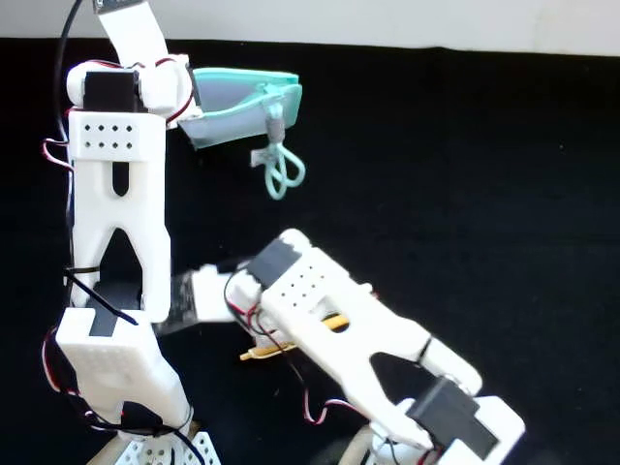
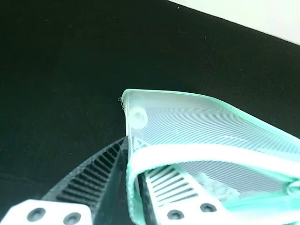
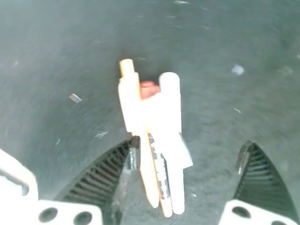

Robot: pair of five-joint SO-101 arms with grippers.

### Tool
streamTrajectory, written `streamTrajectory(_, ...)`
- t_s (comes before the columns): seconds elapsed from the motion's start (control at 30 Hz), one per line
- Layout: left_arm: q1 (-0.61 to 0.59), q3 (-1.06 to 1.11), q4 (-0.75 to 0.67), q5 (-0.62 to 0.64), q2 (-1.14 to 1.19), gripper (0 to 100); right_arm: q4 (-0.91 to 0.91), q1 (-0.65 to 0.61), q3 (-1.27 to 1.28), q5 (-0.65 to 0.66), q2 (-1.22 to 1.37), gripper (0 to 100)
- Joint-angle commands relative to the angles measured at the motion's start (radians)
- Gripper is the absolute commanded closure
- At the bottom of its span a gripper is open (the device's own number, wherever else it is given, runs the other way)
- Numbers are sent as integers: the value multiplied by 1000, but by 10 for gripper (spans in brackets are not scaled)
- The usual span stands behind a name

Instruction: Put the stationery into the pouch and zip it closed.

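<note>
Item 1, pouch (image 1: pixel 242 107): count one. It is a mint-trimmed translucent sleeve held off the far side of the tabletop (image 1: pixel 465 194), with one edge pinched in your left end effector (image 2: pixel 136 159), whose jaws are closed onto the rim beside the zip. Expect it to be soft and floppy, so the mouth will sag unless you keep that rim taut. A looped cord (image 1: pixel 281 170) hangs from the zip end (probably the best hold for closing it, though thin and likely to swing). Item 2, stationery (image 3: pixel 154 136): one bundle lying flat on the tabletop under the right arm, well apart from the pouch. At least three slim sticks can be counted, one orange, one patterned and one white, plus a red piece at the top; an exact count cannot be made. Expect it to be light, stiff, smooth and apt to roll or splay, so take it across the middle, where the sticks lie together. Item 3, right end effector (image 3: pixel 190 143): jaws spread wide either side of the bundle, holding nothing.
</note>
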Motion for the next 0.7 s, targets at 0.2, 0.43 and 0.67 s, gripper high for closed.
streamTrajectory(0.2, -12, -4, -5, -6, 1, 993, 42, -19, -4, 207, 125, 678)
streamTrajectory(0.43, -13, -4, -5, -6, 1, 993, -24, -15, -35, 222, 243, 707)
streamTrajectory(0.67, -13, -4, 9, -6, 1, 993, -59, -15, -39, 222, 269, 921)
